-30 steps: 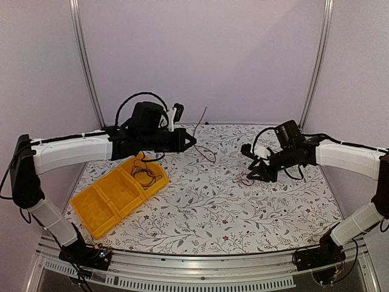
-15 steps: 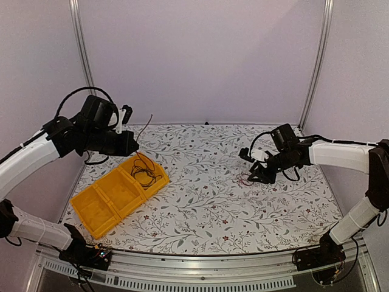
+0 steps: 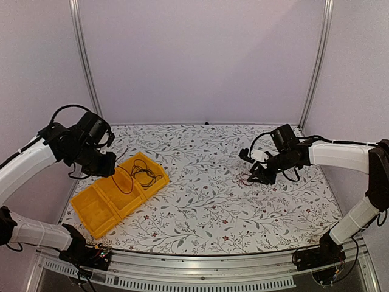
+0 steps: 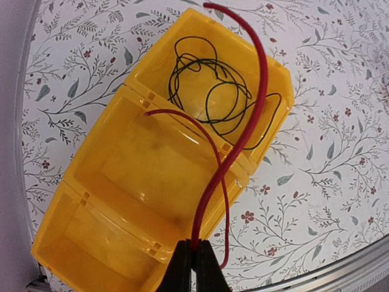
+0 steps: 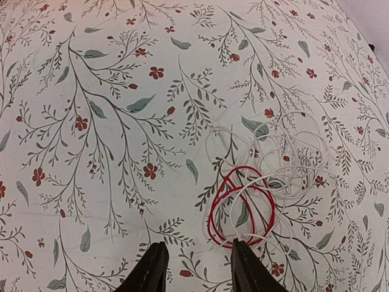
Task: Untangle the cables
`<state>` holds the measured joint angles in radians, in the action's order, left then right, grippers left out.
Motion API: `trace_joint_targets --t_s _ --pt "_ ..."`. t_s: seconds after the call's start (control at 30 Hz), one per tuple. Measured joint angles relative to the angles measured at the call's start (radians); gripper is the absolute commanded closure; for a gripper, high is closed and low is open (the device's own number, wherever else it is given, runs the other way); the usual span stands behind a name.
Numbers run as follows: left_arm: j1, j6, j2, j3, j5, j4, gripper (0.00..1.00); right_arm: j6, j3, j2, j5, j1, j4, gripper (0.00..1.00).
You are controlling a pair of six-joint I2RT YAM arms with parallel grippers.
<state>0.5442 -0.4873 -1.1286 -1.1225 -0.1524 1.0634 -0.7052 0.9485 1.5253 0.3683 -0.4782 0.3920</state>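
My left gripper (image 4: 194, 267) is shut on a dark red cable (image 4: 243, 121), held above the yellow bin (image 4: 91, 213); in the top view the gripper (image 3: 109, 167) hangs over the bin's left side. A black cable (image 4: 213, 97) lies coiled in the bin's far compartment. My right gripper (image 5: 194, 267) is open just above the table, beside a small tangle of a red cable (image 5: 240, 210) and a whitish cable (image 5: 292, 158). In the top view the right gripper (image 3: 258, 176) stands right of that tangle (image 3: 245, 180).
The yellow bin (image 3: 91, 213) with three compartments sits at the table's left, angled. The floral tablecloth (image 3: 206, 207) covers the table. Purple walls and metal posts (image 3: 85, 61) close the back and sides.
My left arm has swung from the table's back middle to the left and down over the bin, carrying the dark red cable. The right gripper has barely moved.
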Motion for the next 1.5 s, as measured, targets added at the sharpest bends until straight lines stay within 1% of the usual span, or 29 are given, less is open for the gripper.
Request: trace_joint_targets --t_s 0.13,0.37,0.47,0.57,0.67,0.77,0.93,1.13,1.2,1.5 --pt "-0.018 0.000 -0.043 0.055 -0.023 0.024 1.00 0.000 0.000 0.000 0.000 0.000 0.000 0.60" --pt "-0.074 0.023 -0.128 0.125 -0.024 -0.005 1.00 0.000 0.000 0.000 -0.001 0.000 0.000 0.60" --pt "-0.105 0.047 -0.158 0.133 -0.020 -0.027 1.00 -0.003 0.000 0.000 -0.001 0.000 0.001 0.60" --pt "-0.136 0.070 -0.220 0.133 -0.017 -0.045 1.00 -0.007 0.000 0.000 -0.001 0.000 0.001 0.60" --pt "-0.153 0.085 -0.281 0.134 -0.018 -0.053 1.00 -0.011 0.000 0.000 -0.002 0.000 0.002 0.60" --pt "-0.158 0.090 -0.304 0.138 -0.021 -0.051 1.00 -0.014 0.000 0.000 -0.009 0.000 0.003 0.60" --pt "-0.158 0.079 -0.254 0.138 -0.028 -0.035 1.00 -0.016 0.000 0.002 -0.019 0.000 0.003 0.60" --pt "-0.158 0.052 -0.079 0.138 -0.038 -0.013 1.00 -0.018 0.000 0.018 -0.026 -0.005 0.004 0.60" --pt "-0.158 0.046 -0.071 0.141 -0.037 -0.006 1.00 -0.019 0.000 0.025 -0.031 -0.011 0.005 0.60" --pt "-0.159 0.011 -0.128 0.214 0.019 0.014 1.00 -0.019 0.000 0.029 -0.046 -0.021 0.007 0.60"
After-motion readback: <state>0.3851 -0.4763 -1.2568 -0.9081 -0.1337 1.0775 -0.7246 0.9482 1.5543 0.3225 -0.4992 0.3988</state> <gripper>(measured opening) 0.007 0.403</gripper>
